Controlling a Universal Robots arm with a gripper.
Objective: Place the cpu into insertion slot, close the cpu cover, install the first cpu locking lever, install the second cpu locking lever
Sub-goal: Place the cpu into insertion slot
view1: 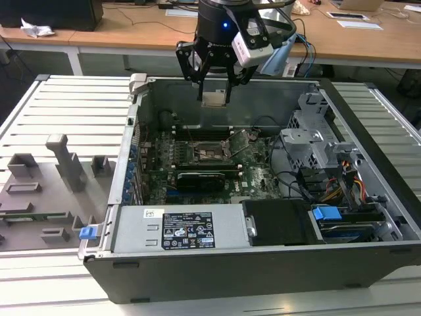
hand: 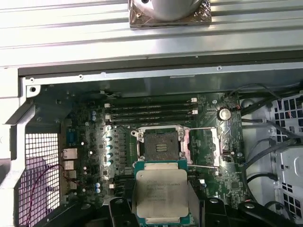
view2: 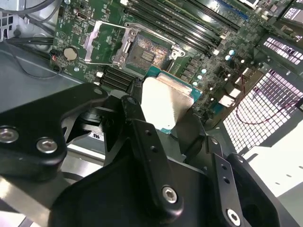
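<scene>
My gripper [view1: 215, 99] is shut on the cpu [view1: 214, 99], a small square chip with a silver-beige top, and holds it in the air above the rear of the open computer case. In both wrist views the cpu [hand: 160, 191] [view2: 165, 99] sits between the black fingers [view2: 134, 111], a short way from the insertion slot [hand: 161, 145] [view2: 147, 52]. This slot [view1: 209, 153] is a dark square socket with nothing in it. Beside it the cpu cover [hand: 209, 146] [view2: 102, 42], a thin silvery frame, lies swung open on the green board. Thin wire levers [hand: 203, 166] stand free beside the cover.
The case walls [view1: 141, 112] ring the green board. A grey power supply [view1: 191, 230] fills the front and a metal drive cage [view1: 316, 141] with cables is at the exterior view's right. Memory slots [hand: 151, 111] run behind the socket. A grey fixture plate [view1: 46, 191] lies outside the case.
</scene>
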